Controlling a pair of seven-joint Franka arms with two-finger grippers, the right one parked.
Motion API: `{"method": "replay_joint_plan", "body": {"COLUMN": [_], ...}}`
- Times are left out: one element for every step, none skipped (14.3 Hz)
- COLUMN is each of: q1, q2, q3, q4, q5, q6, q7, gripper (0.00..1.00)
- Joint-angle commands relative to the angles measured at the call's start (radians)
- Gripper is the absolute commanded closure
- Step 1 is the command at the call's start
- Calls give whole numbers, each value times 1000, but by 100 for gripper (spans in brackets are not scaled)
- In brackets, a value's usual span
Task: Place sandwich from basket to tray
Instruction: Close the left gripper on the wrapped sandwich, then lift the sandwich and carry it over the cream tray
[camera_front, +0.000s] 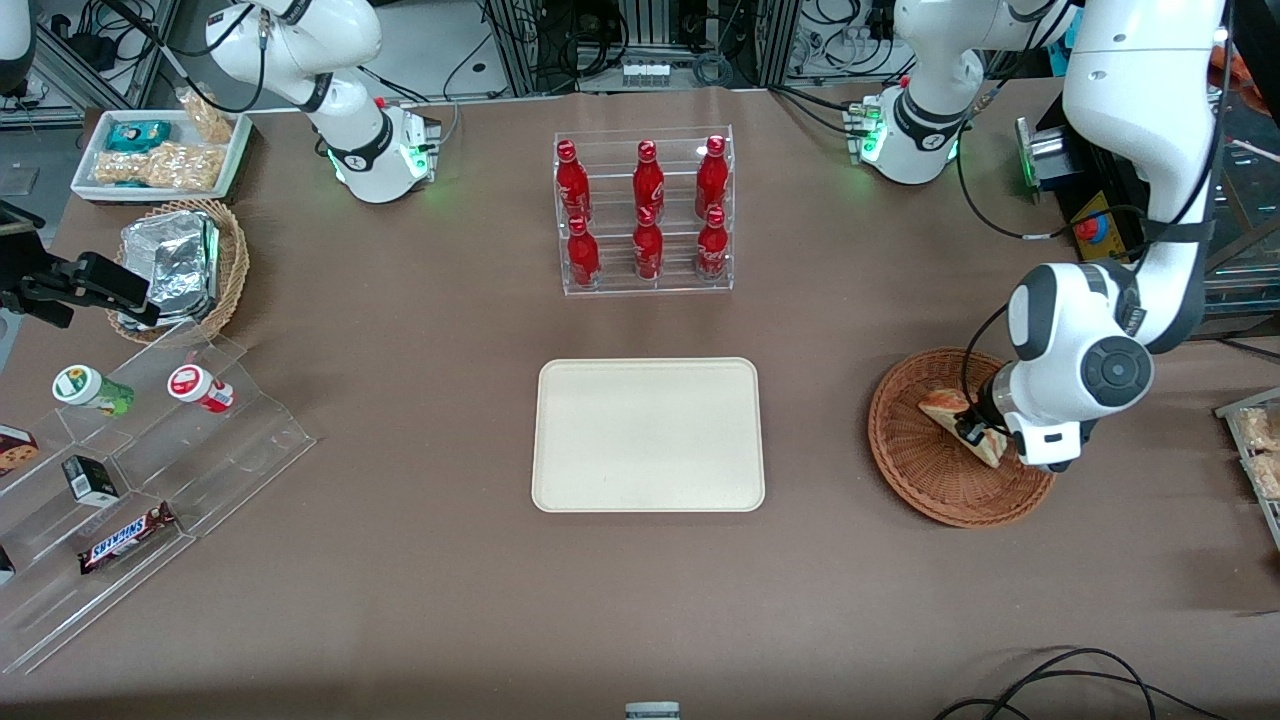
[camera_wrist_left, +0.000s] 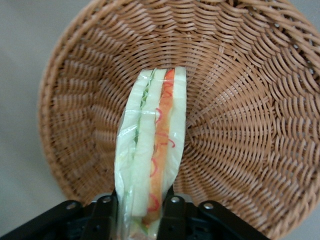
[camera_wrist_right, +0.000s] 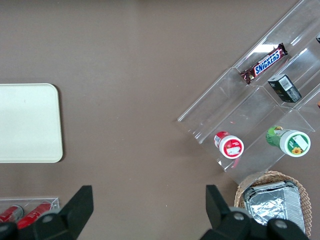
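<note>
Wrist view from the working arm shows the two black fingers (camera_wrist_left: 106, 212) pressed against the flat bread faces of the sandwich (camera_wrist_left: 152, 155), one on each side, so the gripper (camera_wrist_left: 139, 216) is clamped on it. Gripping across the faces rather than the cut edge makes sense: the wrapped wedge stands on edge with its orange, white and green layers facing the camera, and the faces give the pads a broad, flat purchase. The clear film around it looks slippery, so a firm squeeze seems needed.

Around the wedge lies the reddish-brown wicker basket (camera_wrist_left: 240, 100), its woven floor and rim visible on every side; whether the sandwich touches the floor or hangs just above it cannot be told.

Seen from the front, the gripper (camera_front: 975, 432) sits over the basket (camera_front: 915, 450), at the working arm's end of the table, with the sandwich (camera_front: 945, 405) at its tips. The cream tray (camera_front: 648, 435) lies well apart, toward the table's middle, bare and ready to receive it. Lifting clear of the rim is likely the next need.
</note>
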Motion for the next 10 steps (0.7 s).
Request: {"method": "replay_joint_plan", "body": {"q1": [-41,-73,-98,-133,-165,-201,-244,-282,-322,-365], "q2": [-8,-10,-5,0,13,30,62,107,156,206], "q3": [1,1,0,-8,-11,-16,-25,-28,-28,-28], "q4": [130,136,138,142,159,173,209,261,314,370], "q5": [11,11,9,8,3,3,3,6,8,-1], "q6": [-147,-149,-141,-135,-119,-91,-79,-78,-78,-77], "q7": [-25,-4,41,102,198,266,305,311,308,294], "gripper": [100,100,100,100,100,99,97,96,96,97]}}
